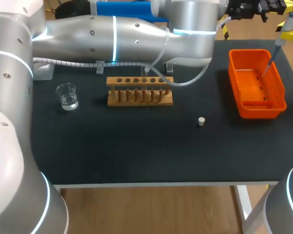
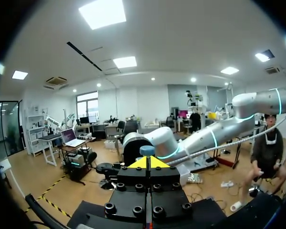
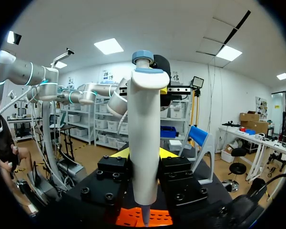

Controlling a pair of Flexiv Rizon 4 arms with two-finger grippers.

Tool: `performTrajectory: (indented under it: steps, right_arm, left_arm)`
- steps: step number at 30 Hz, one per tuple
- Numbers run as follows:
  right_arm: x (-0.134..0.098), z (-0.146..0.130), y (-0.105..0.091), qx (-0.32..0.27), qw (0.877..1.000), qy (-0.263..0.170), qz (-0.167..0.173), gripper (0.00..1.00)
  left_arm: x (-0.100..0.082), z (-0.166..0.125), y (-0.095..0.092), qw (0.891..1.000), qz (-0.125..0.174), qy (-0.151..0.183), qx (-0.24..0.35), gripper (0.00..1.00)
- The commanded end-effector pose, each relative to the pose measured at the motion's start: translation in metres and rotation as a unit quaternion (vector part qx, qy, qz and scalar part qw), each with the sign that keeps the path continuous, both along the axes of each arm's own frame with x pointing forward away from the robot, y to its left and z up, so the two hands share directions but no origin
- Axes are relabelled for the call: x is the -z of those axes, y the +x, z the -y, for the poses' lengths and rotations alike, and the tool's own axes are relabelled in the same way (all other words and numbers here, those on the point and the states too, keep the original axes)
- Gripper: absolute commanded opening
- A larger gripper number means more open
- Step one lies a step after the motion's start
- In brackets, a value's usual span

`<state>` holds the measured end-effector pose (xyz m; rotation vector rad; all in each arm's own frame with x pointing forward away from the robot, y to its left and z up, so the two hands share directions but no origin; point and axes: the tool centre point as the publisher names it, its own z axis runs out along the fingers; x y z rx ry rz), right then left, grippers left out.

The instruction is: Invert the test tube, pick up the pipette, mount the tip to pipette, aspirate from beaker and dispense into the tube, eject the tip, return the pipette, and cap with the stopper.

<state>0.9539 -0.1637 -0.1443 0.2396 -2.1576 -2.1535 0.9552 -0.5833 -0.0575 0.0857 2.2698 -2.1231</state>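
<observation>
Black table (image 1: 136,156) fills the frame. Across the top: left arm (image 1: 112,31), left gripper (image 2: 148,162) tips pressed together. Upper right: orange tray (image 1: 258,113). Top centre: wooden rack (image 1: 139,97). Above the tray: right gripper (image 3: 144,154) pinching pipette (image 3: 145,143), point down. Left: beaker (image 1: 67,96) holding clear liquid. Right of centre: stopper (image 1: 201,121).

The black table (image 1: 136,151) is carrying a glass beaker (image 1: 67,96), a wooden tube rack (image 1: 139,102), a small stopper (image 1: 201,121) and an orange bin (image 1: 258,111).
</observation>
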Motion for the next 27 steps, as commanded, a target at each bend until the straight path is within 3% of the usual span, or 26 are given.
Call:
performTrajectory:
  steps: [1,27]
  right_arm:
    - [-0.001,0.001,0.003,-0.003,1.000,0.000,0.000,0.00]
    - [-0.001,0.001,0.003,-0.003,1.000,0.000,0.000,0.00]
  left_arm:
    - [0.001,0.002,0.000,1.000,0.000,0.008,0.002,0.00]
    - [0.028,0.000,0.000,1.000,-0.009,0.027,0.000,0.00]
